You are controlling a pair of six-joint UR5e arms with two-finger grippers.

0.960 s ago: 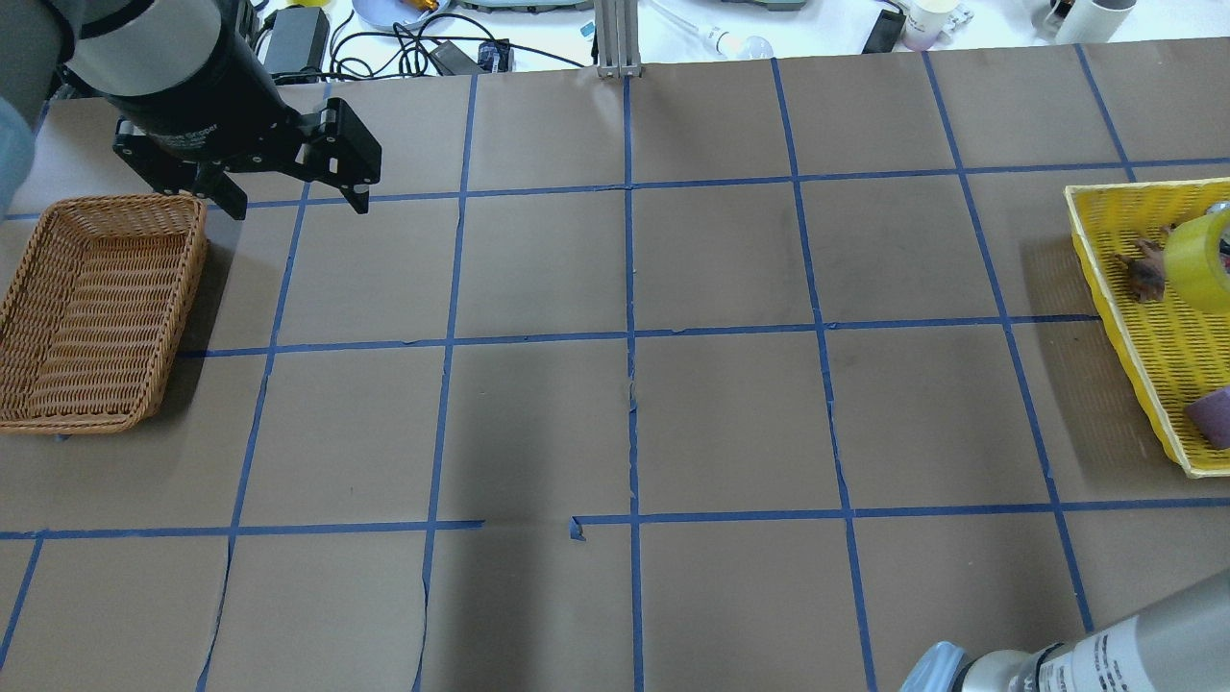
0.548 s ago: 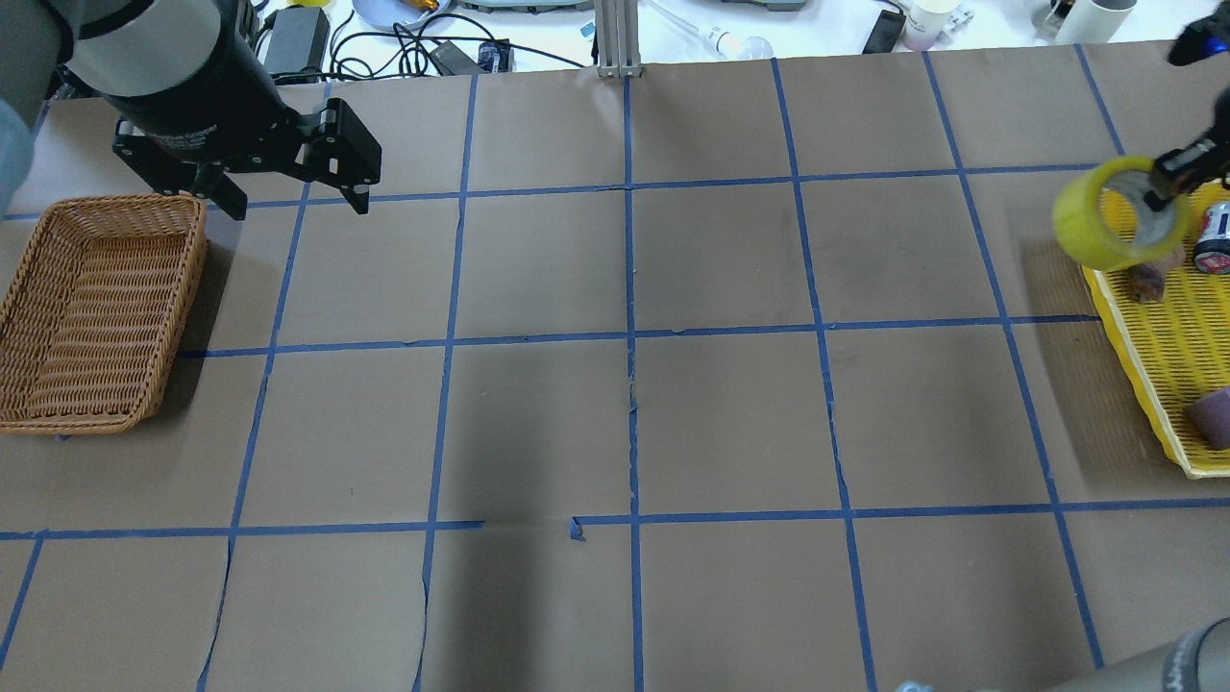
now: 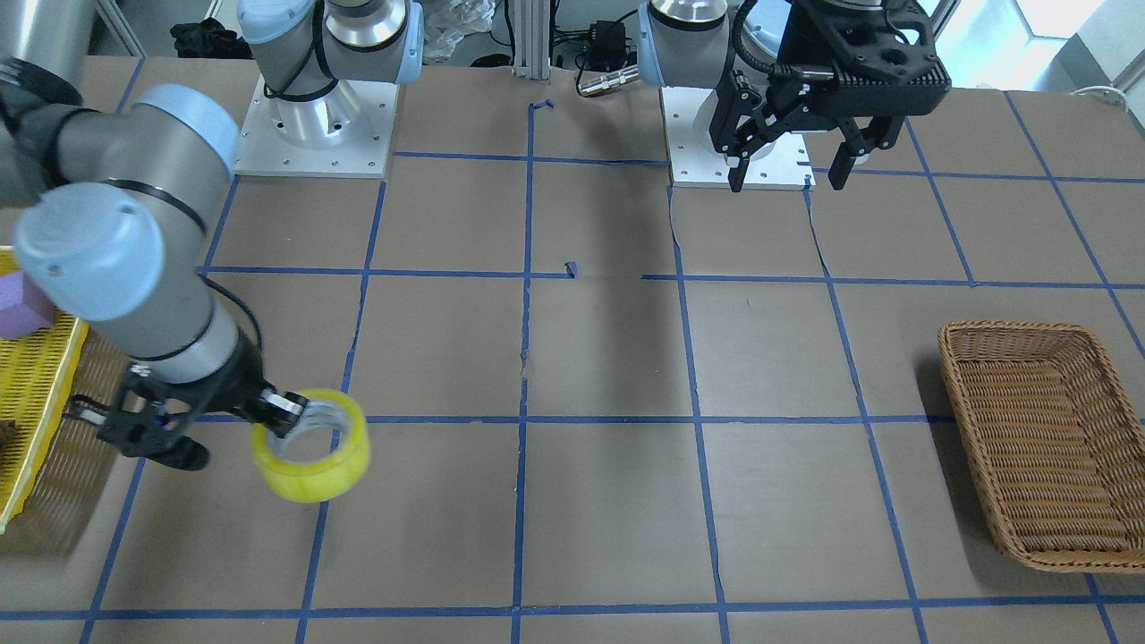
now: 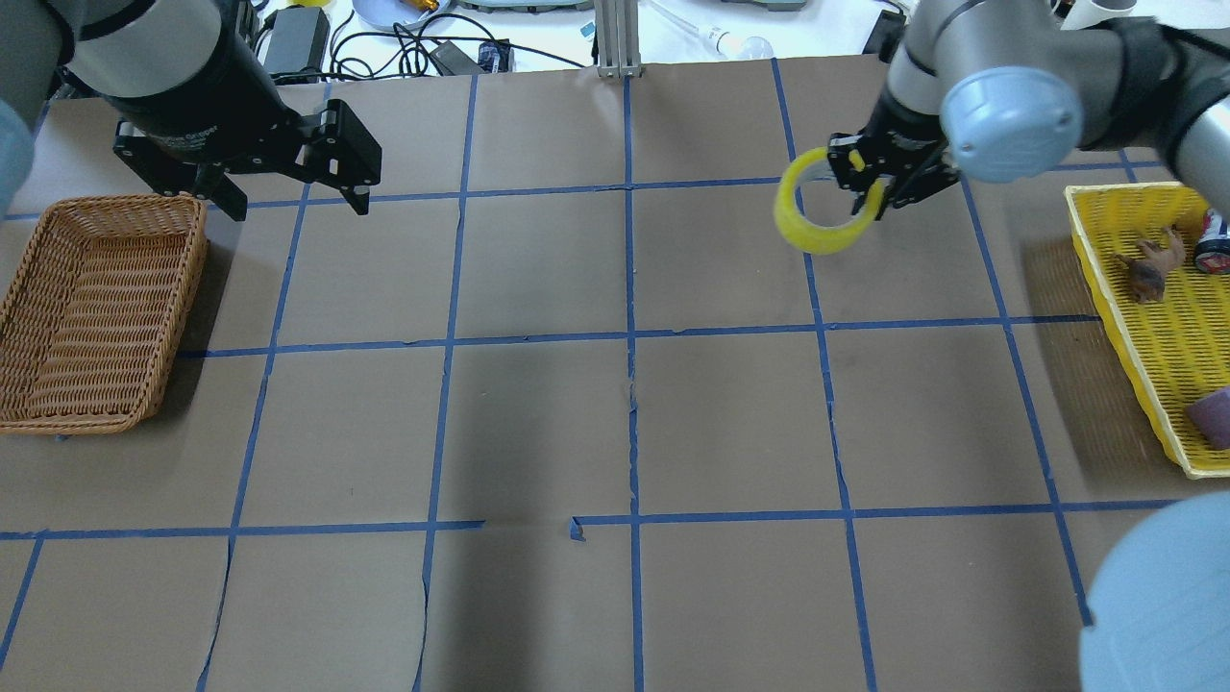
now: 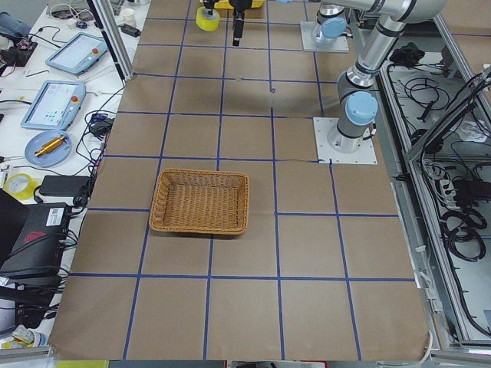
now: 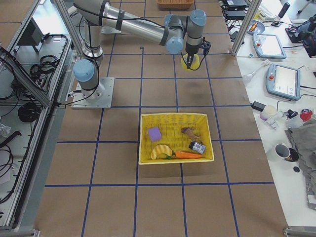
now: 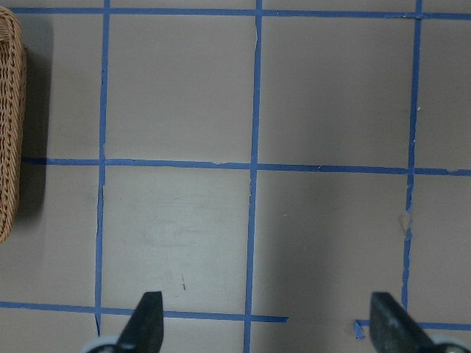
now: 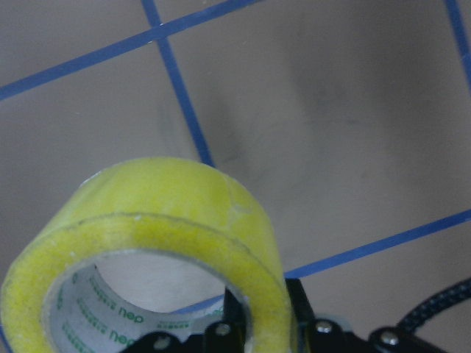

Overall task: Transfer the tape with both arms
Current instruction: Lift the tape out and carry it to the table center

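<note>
1. The right end effector (image 4: 865, 190) pinches the wall of the wide translucent yellow tape roll (image 3: 313, 472), one finger inside its core, so the ring hangs above the brown paper tabletop (image 4: 538, 423), away from the yellow mesh tray (image 4: 1163, 346).
2. The left end effector (image 4: 296, 204) hovers spread wide and empty high over the table, probably awaiting the handover.
</note>
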